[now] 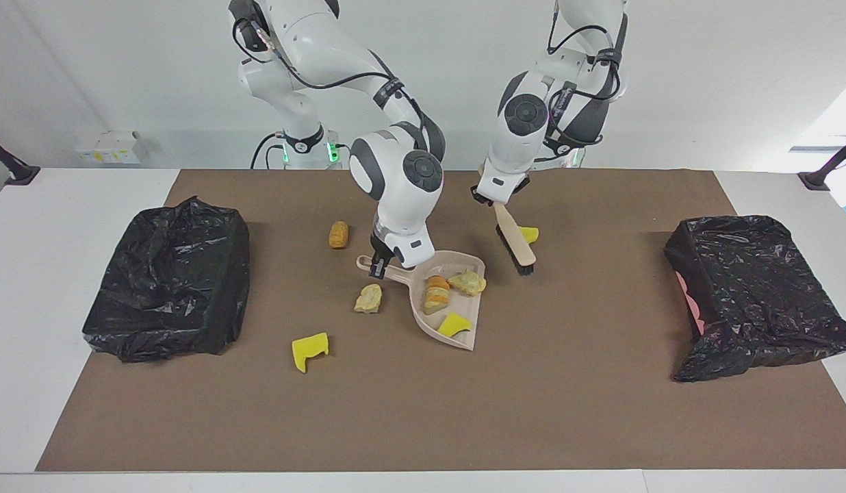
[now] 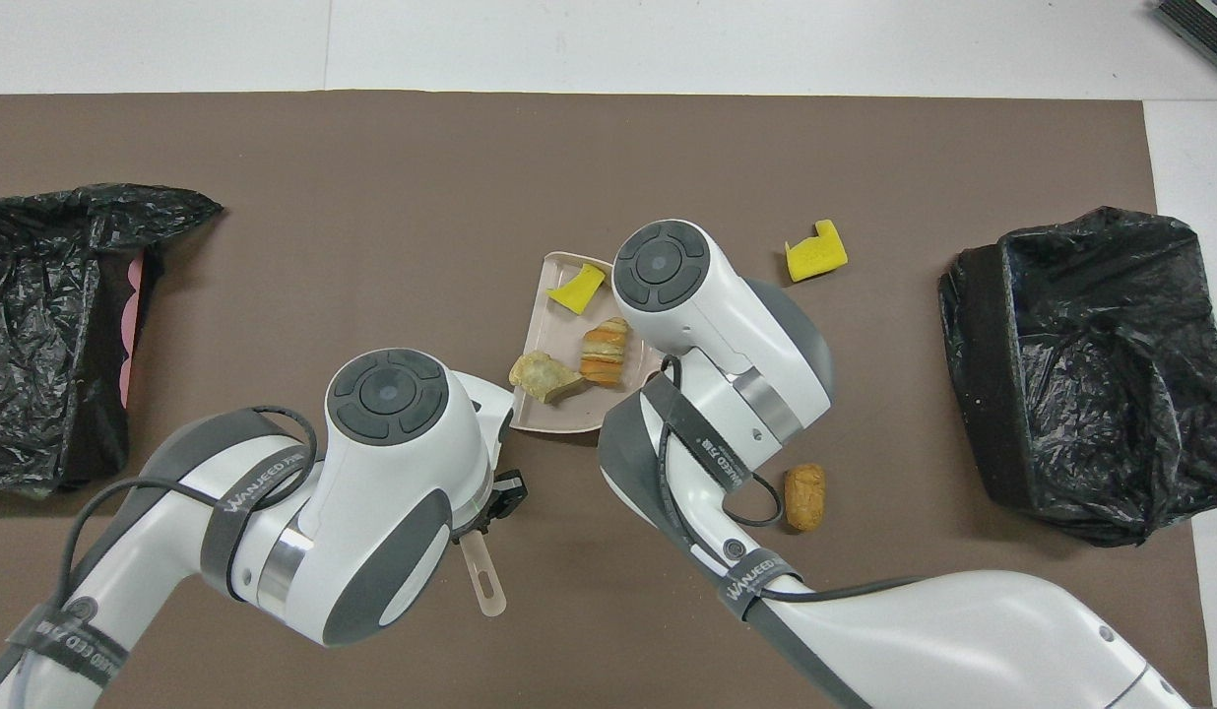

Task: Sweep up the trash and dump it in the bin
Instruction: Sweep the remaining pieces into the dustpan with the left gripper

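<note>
A robot's right gripper (image 1: pixel 380 266), fingers clamped on the handle, pins a beige dustpan (image 1: pixel 454 327) flat on the brown mat (image 1: pixel 423 411), its open mouth turned sideways toward the left gripper's side, apparently to catch scraps pushed its way. The left gripper (image 1: pixel 495 197), fingers shut around the handle of a black-bristled brush (image 1: pixel 515 242), carries it tilted above a yellow sponge chunk (image 1: pixel 530 234) lying nearer the robots than the pan, seemingly lining up a stroke. Three scraps sit in the pan: a striped bread-like lump (image 1: pixel 437 293), a ragged tan crust (image 1: pixel 467 281) and a yellow sponge wedge (image 1: pixel 455 324). Outside it lie a tan lump (image 1: pixel 369 298) just beside the pan's handle, a small brown loaf (image 1: pixel 338 234) and a notched yellow sponge (image 1: pixel 309 349). Black-lined bins (image 1: pixel 170 277) (image 1: pixel 758 294) wait at each end of the table (image 1: pixel 26 308).
</note>
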You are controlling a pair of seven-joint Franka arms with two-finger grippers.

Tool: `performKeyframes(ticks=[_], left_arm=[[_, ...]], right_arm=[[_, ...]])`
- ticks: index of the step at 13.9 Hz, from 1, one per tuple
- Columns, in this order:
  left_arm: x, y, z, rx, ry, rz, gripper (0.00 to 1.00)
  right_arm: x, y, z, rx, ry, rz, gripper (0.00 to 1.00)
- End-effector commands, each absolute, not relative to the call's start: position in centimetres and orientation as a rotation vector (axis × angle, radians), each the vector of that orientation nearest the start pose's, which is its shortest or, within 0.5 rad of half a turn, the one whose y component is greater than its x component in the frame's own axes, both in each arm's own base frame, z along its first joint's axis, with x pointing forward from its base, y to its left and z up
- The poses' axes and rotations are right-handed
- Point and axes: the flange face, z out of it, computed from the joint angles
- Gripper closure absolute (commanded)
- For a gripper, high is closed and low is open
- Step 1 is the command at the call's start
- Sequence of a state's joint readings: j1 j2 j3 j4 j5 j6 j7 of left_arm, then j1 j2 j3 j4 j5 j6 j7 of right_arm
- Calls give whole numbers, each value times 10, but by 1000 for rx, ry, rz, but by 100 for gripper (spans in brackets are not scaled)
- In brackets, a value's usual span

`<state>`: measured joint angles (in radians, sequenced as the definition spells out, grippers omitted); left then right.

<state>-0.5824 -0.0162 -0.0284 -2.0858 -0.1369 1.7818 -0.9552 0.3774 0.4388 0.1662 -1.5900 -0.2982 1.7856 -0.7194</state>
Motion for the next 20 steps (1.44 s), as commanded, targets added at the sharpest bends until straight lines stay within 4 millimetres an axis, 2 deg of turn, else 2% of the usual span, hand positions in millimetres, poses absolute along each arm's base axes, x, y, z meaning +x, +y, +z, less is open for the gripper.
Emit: performKeyframes(ticks=[1, 2, 5, 7, 11, 16, 18, 20], left_arm=[[386, -288, 406, -2799, -931, 441, 100], [373, -279, 398, -2756, -996, 442, 100], [331, -248, 374, -2746, -1020, 429, 100], [316, -240, 356, -2743, -1031, 438, 100], [326, -248, 325, -2819, -1124, 396, 100], [360, -275, 330, -2964, -1168, 320, 100], [359, -281, 329, -3042, -1009, 322, 100], [356, -300, 337, -3139, -874, 336, 100]], right_arm=[[571, 303, 376, -2537, -2121, 459, 100], [572, 303, 376, -2538, -2124, 454, 100], [572, 304, 376, -2537, -2128, 444, 100], [572, 302, 376, -2524, -2139, 459, 100], [580, 298, 376, -2300, -2401, 450, 100], [581, 297, 376, -2240, -2468, 449, 100], [583, 297, 376, -2231, -2486, 426, 100], [585, 296, 375, -2234, -2488, 406, 100]])
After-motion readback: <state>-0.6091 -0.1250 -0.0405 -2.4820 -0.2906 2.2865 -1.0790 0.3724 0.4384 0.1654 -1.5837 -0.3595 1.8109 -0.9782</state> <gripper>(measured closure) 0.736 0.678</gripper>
